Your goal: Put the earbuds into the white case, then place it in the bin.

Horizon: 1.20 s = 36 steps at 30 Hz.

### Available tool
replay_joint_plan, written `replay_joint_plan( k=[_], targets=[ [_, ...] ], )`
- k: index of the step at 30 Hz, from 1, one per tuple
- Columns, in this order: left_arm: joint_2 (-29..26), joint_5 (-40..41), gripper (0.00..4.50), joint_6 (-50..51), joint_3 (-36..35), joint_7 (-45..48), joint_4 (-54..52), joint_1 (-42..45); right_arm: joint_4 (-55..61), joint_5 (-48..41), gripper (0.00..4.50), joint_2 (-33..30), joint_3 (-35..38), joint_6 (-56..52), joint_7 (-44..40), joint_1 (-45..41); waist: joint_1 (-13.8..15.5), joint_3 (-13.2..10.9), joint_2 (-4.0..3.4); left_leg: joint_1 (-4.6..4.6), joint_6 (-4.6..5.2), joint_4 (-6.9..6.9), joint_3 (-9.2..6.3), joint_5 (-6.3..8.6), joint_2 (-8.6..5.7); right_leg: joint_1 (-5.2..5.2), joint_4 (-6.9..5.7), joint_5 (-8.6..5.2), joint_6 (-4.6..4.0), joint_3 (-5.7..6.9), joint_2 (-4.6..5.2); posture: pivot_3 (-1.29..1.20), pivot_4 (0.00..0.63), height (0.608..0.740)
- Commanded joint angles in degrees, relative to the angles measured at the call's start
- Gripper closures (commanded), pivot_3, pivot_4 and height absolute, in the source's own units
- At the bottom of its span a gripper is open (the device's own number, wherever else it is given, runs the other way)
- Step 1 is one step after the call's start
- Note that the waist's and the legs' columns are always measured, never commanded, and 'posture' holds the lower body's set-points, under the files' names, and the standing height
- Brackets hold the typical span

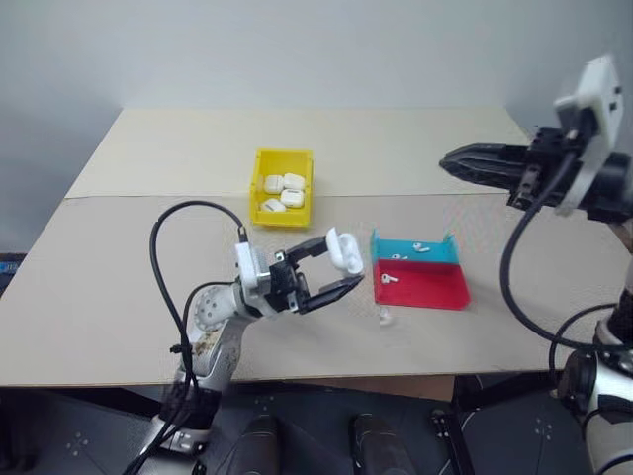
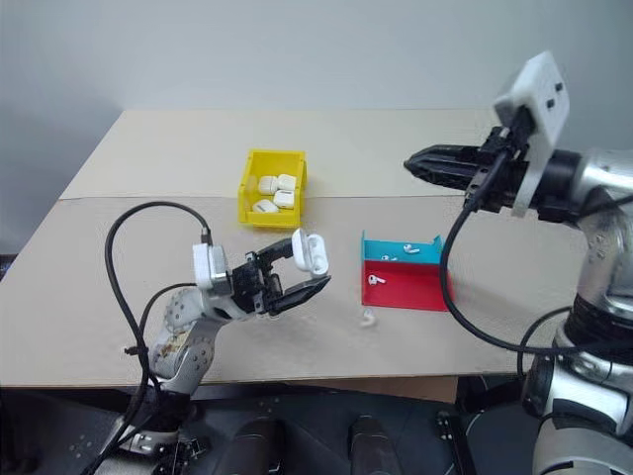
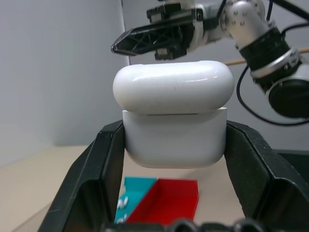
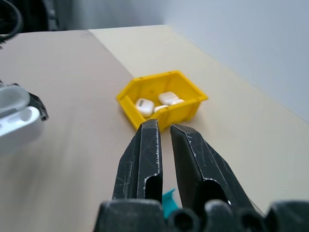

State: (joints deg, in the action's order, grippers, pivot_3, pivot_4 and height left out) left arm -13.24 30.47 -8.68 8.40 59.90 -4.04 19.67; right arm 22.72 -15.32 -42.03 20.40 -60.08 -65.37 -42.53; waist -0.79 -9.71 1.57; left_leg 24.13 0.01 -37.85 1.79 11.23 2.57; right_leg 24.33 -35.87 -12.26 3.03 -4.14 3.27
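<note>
My left gripper [image 1: 345, 266] is shut on the white case [image 1: 344, 251], held up above the table's front middle. In the left wrist view the case [image 3: 175, 140] sits between both fingers with its lid on top. My right gripper [image 1: 451, 159] hovers high at the right, pointing left, fingers almost together with nothing seen between them [image 4: 163, 126]. Earbuds [image 1: 420, 247] lie in the tray, one on its red part [image 1: 388, 279], and one [image 1: 384, 317] on the table in front of the tray. The yellow bin [image 1: 255, 184] stands behind the case.
The bin holds several white cases [image 1: 285, 191]. A shallow red and blue tray [image 1: 435, 292] lies right of the held case. The left arm's black cable [image 1: 158, 259] loops over the table. The table's front edge [image 1: 326, 379] runs just below the left arm.
</note>
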Motion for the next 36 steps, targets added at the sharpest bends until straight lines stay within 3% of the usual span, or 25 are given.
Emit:
replay_joint_plan(
  k=[1, 7, 12, 20, 23, 26, 36],
  targets=[
    [-2.68, -1.36, 1.72, -2.95, -1.60, 4.12, 3.17, 0.53, 6.13, 1.34, 3.73, -3.19, -0.80, 5.32, 4.52, 7.60, -0.05, 0.01, -0.01, 0.01, 0.00, 0.01, 0.00, 0.00, -0.02, 0.00, -0.01, -0.01, 0.02, -0.01, 0.01, 0.00, 0.150, 0.740],
    [-9.39, -3.08, 1.72, -9.92, -5.30, 11.75, 12.58, 1.57, 10.11, -1.66, 3.73, -7.90, -0.77, 10.11, 4.84, 17.10, -0.66, -0.01, -0.04, 0.00, 0.01, 0.06, -0.01, 0.00, 0.05, 0.11, -0.08, -0.08, -0.05, 0.00, -0.05, 0.00, 0.150, 0.740],
    [-11.29, -3.10, 1.72, -10.05, -6.42, 13.18, 12.08, -0.21, 8.60, 0.27, 3.73, -13.11, -8.25, 15.91, 3.67, 21.66, -0.32, -0.01, -0.04, -0.01, 0.00, 0.03, 0.01, 0.00, 0.03, 0.01, 0.01, -0.26, -0.32, 0.01, 0.03, 0.00, 0.150, 0.740],
    [-10.35, -3.94, 1.72, -9.51, -6.10, 10.98, 8.75, -2.63, -2.14, 8.22, 3.73, -17.03, -28.06, 23.41, 0.63, 10.01, -0.56, -0.01, -0.04, -0.02, 0.00, 0.03, 0.04, 0.00, 0.09, 0.08, -0.02, -0.26, -0.34, 0.03, 0.00, 0.00, 0.150, 0.740],
    [-10.22, -4.13, 1.72, -9.30, -5.98, 10.54, 8.19, -3.11, -6.73, 13.29, 3.13, -18.05, -35.47, 30.00, -3.80, 5.31, -0.47, -0.01, -0.04, 0.00, 0.00, 0.05, 0.04, 0.00, 0.09, 0.10, 0.00, -0.28, -0.38, 0.04, 0.00, 0.00, 0.150, 0.740],
    [-10.43, -4.13, 1.72, -8.93, -6.02, 10.31, 7.90, -3.20, -12.40, 17.77, 2.20, -15.74, -41.80, 33.05, -7.15, -1.52, -0.62, -0.01, -0.05, 0.04, 0.00, 0.06, 0.06, 0.00, 0.09, 0.17, -0.01, -0.28, -0.37, 0.03, 0.01, 0.00, 0.150, 0.740],
    [-10.87, -4.48, 1.72, -8.83, -6.44, 9.72, 7.26, -3.82, -25.22, 24.97, 2.20, -4.74, -51.50, 34.63, -13.76, -12.18, -0.33, -0.01, -0.05, 0.05, 0.00, 0.05, 0.06, 0.00, 0.13, 0.22, -0.10, -0.01, -0.37, 0.05, -0.04, 0.00, 0.150, 0.740]
  ],
)
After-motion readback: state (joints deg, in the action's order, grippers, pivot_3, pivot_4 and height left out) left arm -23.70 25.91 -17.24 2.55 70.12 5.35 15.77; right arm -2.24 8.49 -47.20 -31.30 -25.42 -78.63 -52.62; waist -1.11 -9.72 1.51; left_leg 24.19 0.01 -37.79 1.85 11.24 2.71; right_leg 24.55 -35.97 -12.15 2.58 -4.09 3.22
